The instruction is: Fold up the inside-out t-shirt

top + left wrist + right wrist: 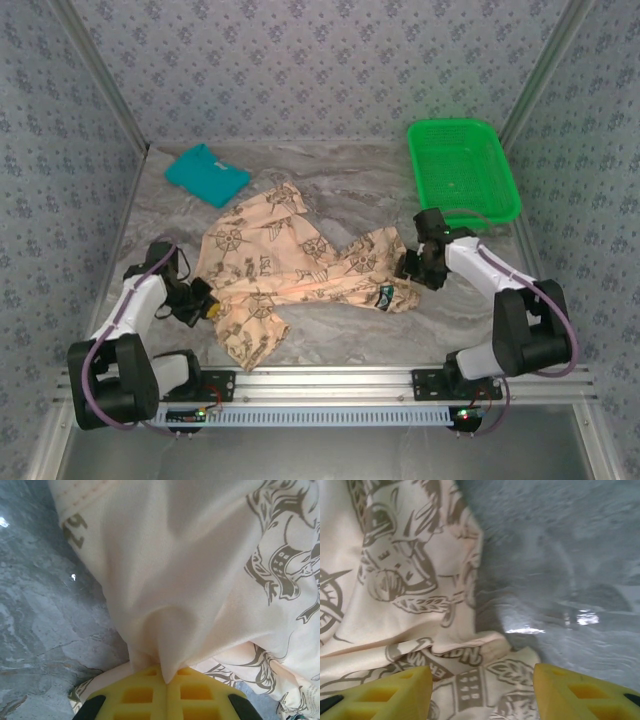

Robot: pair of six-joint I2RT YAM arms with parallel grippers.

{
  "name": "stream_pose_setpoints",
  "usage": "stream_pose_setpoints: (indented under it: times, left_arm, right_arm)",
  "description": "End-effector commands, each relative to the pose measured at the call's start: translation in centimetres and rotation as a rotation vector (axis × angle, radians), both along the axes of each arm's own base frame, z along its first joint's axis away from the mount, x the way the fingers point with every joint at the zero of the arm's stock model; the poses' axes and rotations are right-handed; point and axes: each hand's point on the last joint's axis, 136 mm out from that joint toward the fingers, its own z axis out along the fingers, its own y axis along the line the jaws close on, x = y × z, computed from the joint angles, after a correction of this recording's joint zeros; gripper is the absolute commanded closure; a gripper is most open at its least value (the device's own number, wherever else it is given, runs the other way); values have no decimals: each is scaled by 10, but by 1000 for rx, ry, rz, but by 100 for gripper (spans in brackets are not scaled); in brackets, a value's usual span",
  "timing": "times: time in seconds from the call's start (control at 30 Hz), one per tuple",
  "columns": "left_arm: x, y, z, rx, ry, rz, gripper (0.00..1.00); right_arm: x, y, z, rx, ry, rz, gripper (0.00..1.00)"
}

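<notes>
Well, the inside-out t-shirt [290, 275] lies crumpled across the middle of the marbled table [350, 190], reaching from beside my left arm to beside my right; dark compass prints show over most of it, and a small dark label [384, 297] sits on the fold at its right end. My left gripper [208, 308] is at the shirt's left edge; on the left wrist camera its yellow pads [145, 677] are pressed together with a peak of pale cloth pinched between them, so that pincer is closed on the shirt. My right gripper [405, 266] is at the shirt's right end; on the right wrist camera its two fingers [390, 690] stand well apart, printed cloth lying under the gap and bare table beside it, so that pincer is open and has hold of nothing. Farther back, a folded teal shirt [205, 175] lies at the far left, apart from the printed one; a green basket [463, 170] sits in the far right corner.
</notes>
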Motion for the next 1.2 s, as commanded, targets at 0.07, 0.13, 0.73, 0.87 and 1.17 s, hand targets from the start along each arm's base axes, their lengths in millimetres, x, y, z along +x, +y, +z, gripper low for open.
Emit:
stream_pose_setpoints:
  times: [0.07, 0.13, 0.73, 0.87, 1.17]
  left_arm:
    - [4, 3, 23, -17, -39, 2, 100]
    - [5, 2, 27, -31, -49, 10, 100]
    - [58, 10, 86, 258, -298, -328, 40]
    - [41, -37, 95, 365, -353, -576, 40]
    - [-61, -132, 10, 382, -140, -990, 40]
  right_arm:
    - [18, 26, -19, 118, 22, -62, 61]
    - [15, 26, -27, 102, 22, -78, 83]
    - [39, -36, 33, -111, -151, -75, 100]
    - [14, -41, 34, -113, -75, -136, 42]
    - [-21, -39, 31, -57, -20, -144, 39]
